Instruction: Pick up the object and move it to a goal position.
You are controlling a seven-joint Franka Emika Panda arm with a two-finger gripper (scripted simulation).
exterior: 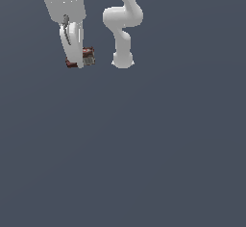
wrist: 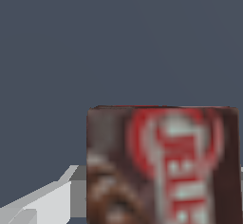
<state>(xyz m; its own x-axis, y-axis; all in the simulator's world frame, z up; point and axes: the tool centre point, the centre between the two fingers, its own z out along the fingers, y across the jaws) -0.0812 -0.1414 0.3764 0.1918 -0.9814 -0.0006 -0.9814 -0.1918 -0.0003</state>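
Your exterior view gives you the whole scene: the white arm [exterior: 122, 33] drops in from the upper edge, and the gripper [exterior: 76, 63] sits at about eleven o'clock in that picture, low against the grey worktop [exterior: 144, 149]. The box [exterior: 87, 56] peeks out on both sides of the white finger: a red-brown corner toward the exterior view's left, the larger dark part with a pale panel toward the exterior view's right. From here you cannot read the lettering, and the finger hides the middle of the box.

Now your wrist view, and it is a different story: the box [wrist: 161, 166] fills much of the picture up close, brown face, red ring, pale panel with red letters, blurred. A white finger [wrist: 38, 201] shows just beside it. The arm is not shown here at all, only flat grey worktop [wrist: 118, 38] beyond the box's far edge.

Long axis: in the exterior view the box runs roughly from nine to three o'clock, tilted slightly, its right end higher. In the wrist view the lettering runs along twelve to six.

Count: one box, one arm, one gripper.

The jaws: the box lies between them, but whether they are pressing on it you cannot tell from either picture.
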